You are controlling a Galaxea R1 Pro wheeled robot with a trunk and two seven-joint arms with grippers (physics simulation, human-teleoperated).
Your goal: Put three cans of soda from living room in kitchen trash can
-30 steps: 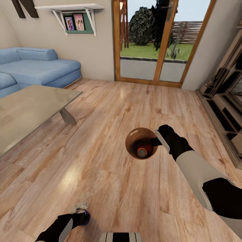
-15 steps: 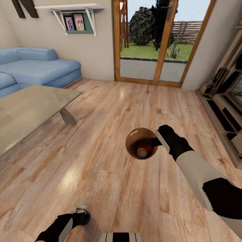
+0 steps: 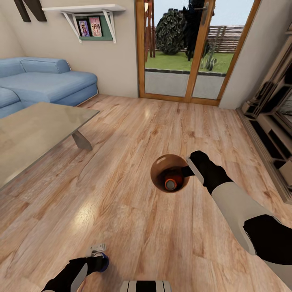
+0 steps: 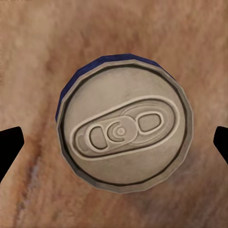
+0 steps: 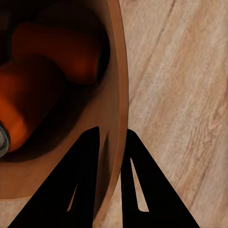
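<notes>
My right gripper point(image 3: 190, 168) is shut on the rim of the tash can point(image 3: 159, 167), holding it above the wood floor. In the right wrist view its fingers point(image 5: 85, 156) pinch the copper wall point(image 5: 118, 71) from both sides. Two orange cans of soda point(image 5: 61, 52) point(image 5: 23, 104) lie inside; the head view shows one point(image 3: 172, 181) with its grey top up. The blue can of soda point(image 4: 126, 130) stands upright on the floor, low left in the head view point(image 3: 104, 262). My left gripper point(image 3: 96, 254) hangs open right above it, its fingertips point(image 4: 9, 142) wide apart on either side, clear of the can.
A glass coffee table point(image 3: 36, 129) and a blue sofa point(image 3: 44, 81) stand at the left. A glazed wooden door point(image 3: 182, 52) is straight ahead, and dark shelving point(image 3: 271, 121) lines the right wall. Open wood floor point(image 3: 134, 134) lies between them.
</notes>
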